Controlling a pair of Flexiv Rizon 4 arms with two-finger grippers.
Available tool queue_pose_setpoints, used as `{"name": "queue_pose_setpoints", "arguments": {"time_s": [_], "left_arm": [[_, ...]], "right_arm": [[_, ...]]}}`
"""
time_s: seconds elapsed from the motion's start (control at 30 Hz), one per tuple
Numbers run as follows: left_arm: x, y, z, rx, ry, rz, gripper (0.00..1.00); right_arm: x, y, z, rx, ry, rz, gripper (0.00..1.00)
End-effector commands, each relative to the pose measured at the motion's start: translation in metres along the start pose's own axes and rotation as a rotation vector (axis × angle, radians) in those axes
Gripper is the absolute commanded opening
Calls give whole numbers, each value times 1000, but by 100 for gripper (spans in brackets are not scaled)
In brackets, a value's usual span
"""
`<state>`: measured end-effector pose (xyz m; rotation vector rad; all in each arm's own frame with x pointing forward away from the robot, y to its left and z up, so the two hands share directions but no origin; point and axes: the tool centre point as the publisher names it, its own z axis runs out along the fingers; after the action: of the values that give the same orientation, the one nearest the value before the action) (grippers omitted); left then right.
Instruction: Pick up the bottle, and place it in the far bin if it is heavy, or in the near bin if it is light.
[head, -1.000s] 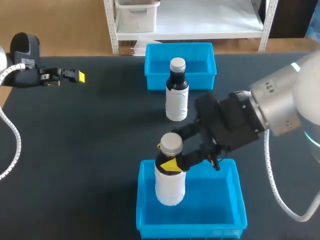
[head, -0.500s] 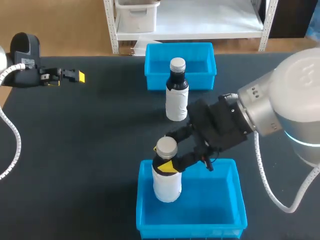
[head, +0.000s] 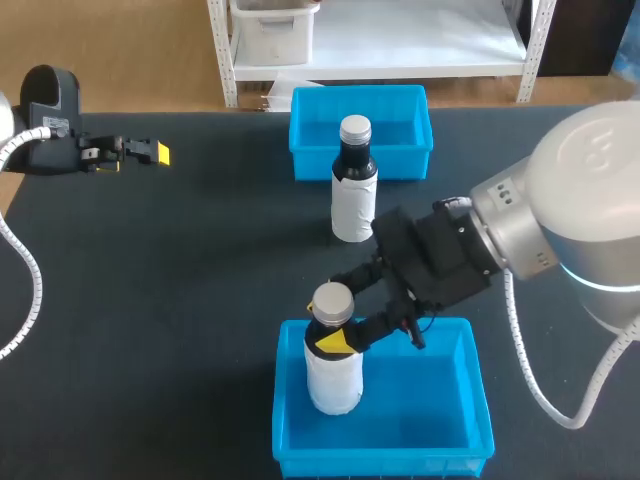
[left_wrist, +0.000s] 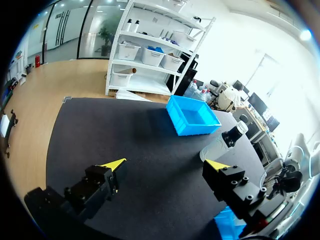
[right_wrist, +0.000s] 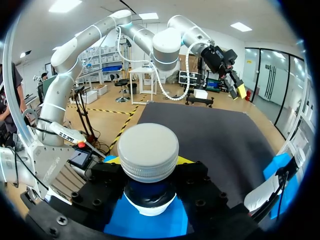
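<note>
A dark bottle with a white label and a grey cap (head: 333, 352) stands upright in the left part of the near blue bin (head: 470, 400). My right gripper (head: 336, 336) is shut on its neck just below the cap. In the right wrist view the cap (right_wrist: 148, 150) fills the space between the right gripper's fingers (right_wrist: 148, 161), with the bin's blue floor (right_wrist: 150, 225) beneath. I cannot tell whether the bottle's base touches the floor. My left gripper (head: 154, 152) hangs open over the far left of the table, nothing between its tips (left_wrist: 167, 163).
A second, similar bottle (head: 354, 190) stands upright on the mat just in front of the far blue bin (head: 410, 110), close behind my right wrist. In the left wrist view it (left_wrist: 222, 142) stands beside that bin (left_wrist: 192, 116).
My right gripper has carried the bottle down and slightly leftward, deeper into the near bin. The left arm and the second bottle have stayed still.
</note>
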<state>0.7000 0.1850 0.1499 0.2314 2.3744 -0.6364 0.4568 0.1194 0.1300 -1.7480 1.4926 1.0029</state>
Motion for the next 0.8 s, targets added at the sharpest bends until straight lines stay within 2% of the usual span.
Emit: {"name": "queue_pose_setpoints", "arguments": {"time_s": [0.03,0.07,0.1,0.2,0.23,0.27,0.4,0.57,0.8], "left_arm": [[0,0,0,0,0,0,100],[0,0,0,0,0,0,100],[0,0,0,0,0,0,100],[0,0,0,0,0,0,100],[0,0,0,0,0,0,100],[0,0,0,0,0,0,100],[0,0,0,0,0,0,100],[0,0,0,0,0,0,100],[0,0,0,0,0,0,100]], "right_arm": [[3,-2,3,-8,4,0,22],[3,-2,3,-10,8,0,25],[4,-2,4,-11,12,0,37],[5,-3,4,-16,20,4,57],[6,-3,4,-18,22,9,73],[7,-3,5,-19,26,12,100],[8,-4,3,-18,37,24,100],[13,-8,-12,5,59,53,100],[31,-12,-57,42,82,116,100]]}}
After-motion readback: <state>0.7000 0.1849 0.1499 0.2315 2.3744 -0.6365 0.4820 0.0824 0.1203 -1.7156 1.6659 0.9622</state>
